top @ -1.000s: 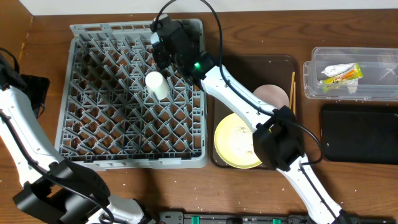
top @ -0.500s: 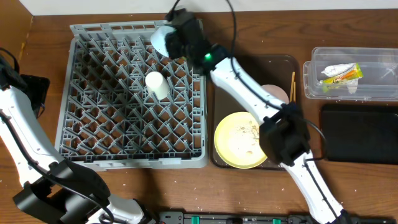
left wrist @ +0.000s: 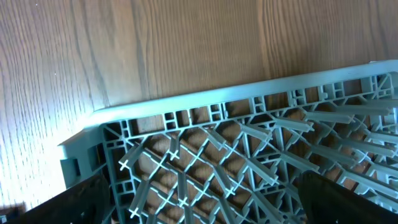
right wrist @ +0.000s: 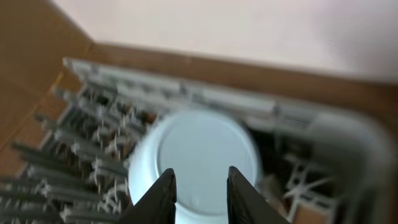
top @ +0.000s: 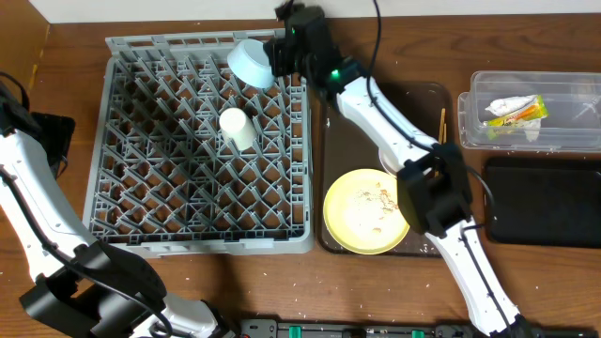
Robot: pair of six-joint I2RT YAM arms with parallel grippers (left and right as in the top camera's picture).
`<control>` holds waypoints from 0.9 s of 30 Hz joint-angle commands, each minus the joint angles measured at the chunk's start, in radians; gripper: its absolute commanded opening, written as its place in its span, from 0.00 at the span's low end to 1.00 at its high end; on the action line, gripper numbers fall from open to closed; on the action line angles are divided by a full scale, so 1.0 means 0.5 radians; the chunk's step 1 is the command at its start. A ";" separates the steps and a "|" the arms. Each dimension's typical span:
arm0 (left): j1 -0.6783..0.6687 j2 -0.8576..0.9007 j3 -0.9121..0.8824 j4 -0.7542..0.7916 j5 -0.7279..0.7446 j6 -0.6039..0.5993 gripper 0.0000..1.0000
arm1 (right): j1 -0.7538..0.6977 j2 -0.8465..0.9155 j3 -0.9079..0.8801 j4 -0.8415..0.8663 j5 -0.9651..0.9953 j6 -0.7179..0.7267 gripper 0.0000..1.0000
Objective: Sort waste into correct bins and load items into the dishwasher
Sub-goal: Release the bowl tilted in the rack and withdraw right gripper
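Bowl: light blue bowl (top: pixel 252 61), round, plain, tipped on edge.
Place: dish rack (top: pixel 202 246), its far rim, near the right corner.
Right gripper (right wrist: pixel 200 172): narrow, holding nothing.
Left gripper (left wrist: pixel 205 186): spread wide, holding nothing.

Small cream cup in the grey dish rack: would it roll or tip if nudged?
The small cream cup looks leaned over among the pegs of the grey plastic dish rack, so it may rock, but pegs likely stop rolling. Its smooth wall may slip in a pinch.
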 commanded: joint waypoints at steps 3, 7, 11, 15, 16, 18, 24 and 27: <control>0.007 -0.040 -0.005 -0.008 -0.040 -0.018 0.98 | 0.107 0.072 0.037 0.008 -0.138 0.050 0.28; 0.007 -0.040 -0.005 -0.008 -0.040 -0.018 0.98 | 0.137 0.072 0.037 0.008 -0.288 -0.002 0.28; 0.007 -0.040 -0.005 -0.008 -0.040 -0.018 0.98 | 0.178 0.072 0.037 -0.014 -0.341 -0.031 0.26; 0.007 -0.040 -0.005 -0.008 -0.040 -0.018 0.98 | 0.208 0.031 0.042 -0.024 -0.339 -0.140 0.25; 0.007 -0.040 -0.005 -0.008 -0.040 -0.018 0.98 | 0.210 0.008 0.043 -0.033 -0.325 -0.145 0.25; 0.007 -0.040 -0.005 -0.008 -0.040 -0.018 0.98 | 0.209 -0.040 0.043 -0.040 -0.326 -0.149 0.24; 0.007 -0.040 -0.005 -0.008 -0.040 -0.018 0.98 | 0.164 -0.275 0.043 -0.127 -0.230 -0.175 0.40; 0.007 -0.040 -0.005 -0.008 -0.040 -0.018 0.98 | 0.111 -0.405 0.043 -0.292 -0.080 -0.174 0.83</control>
